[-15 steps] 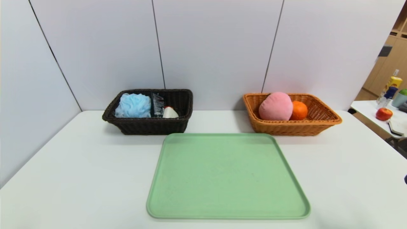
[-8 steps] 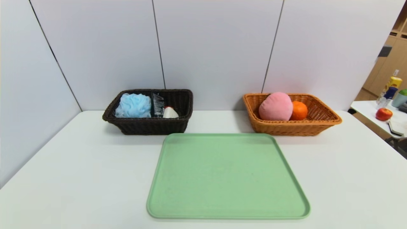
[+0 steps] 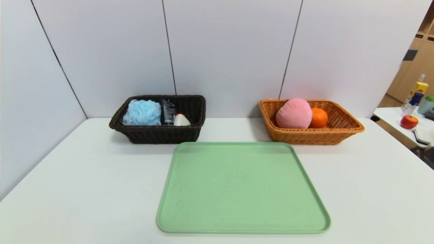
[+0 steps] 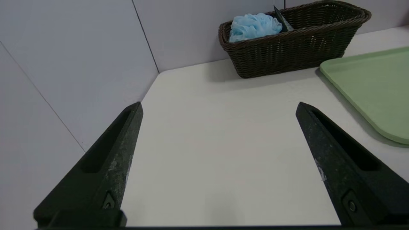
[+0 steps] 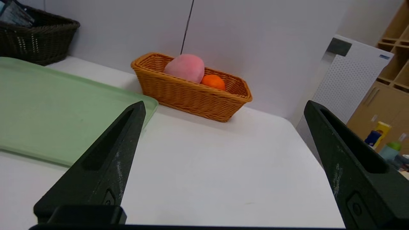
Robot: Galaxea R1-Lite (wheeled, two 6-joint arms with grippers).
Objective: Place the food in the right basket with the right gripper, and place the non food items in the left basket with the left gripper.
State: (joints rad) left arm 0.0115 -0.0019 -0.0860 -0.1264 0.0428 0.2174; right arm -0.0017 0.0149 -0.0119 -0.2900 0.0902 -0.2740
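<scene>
Food in the right basket, other items in the left basket, both grippers well apart from them.

Peach (image 3: 293, 113) and orange (image 3: 319, 117) fill the right basket (image 3: 339, 130); puff (image 3: 141, 113), tube (image 3: 168, 110) and soap (image 3: 181, 120) the left basket (image 3: 159, 134). Left gripper (image 4: 219, 108) and right gripper (image 5: 223, 107) gape wide, empty, over the tabletop (image 3: 84, 169) beside the tray (image 3: 242, 188).

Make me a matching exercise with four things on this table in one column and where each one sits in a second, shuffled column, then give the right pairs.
Things:
1. blue bath puff
2. pink plush peach
3. green tray
4. left gripper

Places:
A. in the light orange basket, beside the orange fruit
B. flat on the white table, nearer the robot than both baskets
C. above bare table, well short of the dark brown basket
D. in the dark brown basket, beside the dark tube

Pairs: 1-D, 2-A, 3-B, 4-C
</scene>
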